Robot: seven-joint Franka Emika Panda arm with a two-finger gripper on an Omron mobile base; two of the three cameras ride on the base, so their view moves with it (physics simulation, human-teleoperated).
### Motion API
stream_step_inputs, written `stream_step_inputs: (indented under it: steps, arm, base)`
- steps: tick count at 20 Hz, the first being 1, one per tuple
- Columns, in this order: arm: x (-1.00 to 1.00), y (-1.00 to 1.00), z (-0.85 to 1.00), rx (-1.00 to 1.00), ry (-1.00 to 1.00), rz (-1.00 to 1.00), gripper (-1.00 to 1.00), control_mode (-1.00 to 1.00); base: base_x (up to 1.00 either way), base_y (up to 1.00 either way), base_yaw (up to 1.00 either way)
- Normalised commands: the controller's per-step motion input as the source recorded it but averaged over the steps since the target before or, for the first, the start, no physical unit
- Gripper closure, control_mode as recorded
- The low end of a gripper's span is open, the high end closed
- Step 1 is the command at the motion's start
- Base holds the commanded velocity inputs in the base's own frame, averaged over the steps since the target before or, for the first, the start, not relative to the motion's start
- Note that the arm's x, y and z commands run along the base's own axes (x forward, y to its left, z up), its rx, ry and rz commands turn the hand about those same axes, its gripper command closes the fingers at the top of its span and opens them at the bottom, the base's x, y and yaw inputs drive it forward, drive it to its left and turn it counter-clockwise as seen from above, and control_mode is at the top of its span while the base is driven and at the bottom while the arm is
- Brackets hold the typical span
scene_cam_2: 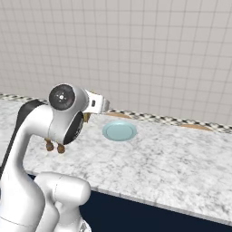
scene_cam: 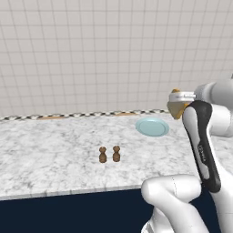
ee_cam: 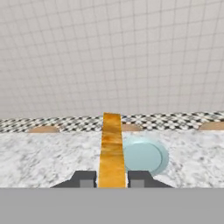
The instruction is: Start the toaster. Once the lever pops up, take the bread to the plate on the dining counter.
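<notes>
My gripper [ee_cam: 112,180] is shut on the bread [ee_cam: 111,146], a tan slice seen edge-on between the two dark fingertips [ee_cam: 85,178]. In the left base view the bread [scene_cam: 174,109] hangs under the hand, above the dining counter [scene_cam: 54,145] and just right of the plate [scene_cam: 152,127]. The pale blue plate [ee_cam: 144,156] lies flat on the marble with nothing on it, ahead of the slice and slightly to its right in the hand view. In the right base view the plate [scene_cam_2: 119,131] sits to the right of the hand and slightly below it. The toaster is out of view.
Two small brown shakers [scene_cam: 109,154] stand side by side on the counter, left of the plate and nearer the front edge. A tiled wall [scene_cam: 91,54] rises behind a checkered strip [ee_cam: 175,120] beyond the counter's far edge. The navy front [scene_cam: 68,211] drops below the near edge.
</notes>
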Motion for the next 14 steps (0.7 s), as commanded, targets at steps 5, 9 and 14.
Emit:
stream_step_inputs:
  steps: [5,9,14]
  arm:
    - [1.00,0.00,-0.20,0.04,0.07,0.07,1.00,-1.00]
    - [0.99,-0.19,-0.23,0.01,0.23,0.06,1.00,-1.00]
    - [0.69,-0.34,-0.43,0.00,0.26,0.09,1.00,-1.00]
  base:
    - [0.00,0.00,0.00]
    - [0.00,0.00,0.00]
    - [0.00,0.00,0.00]
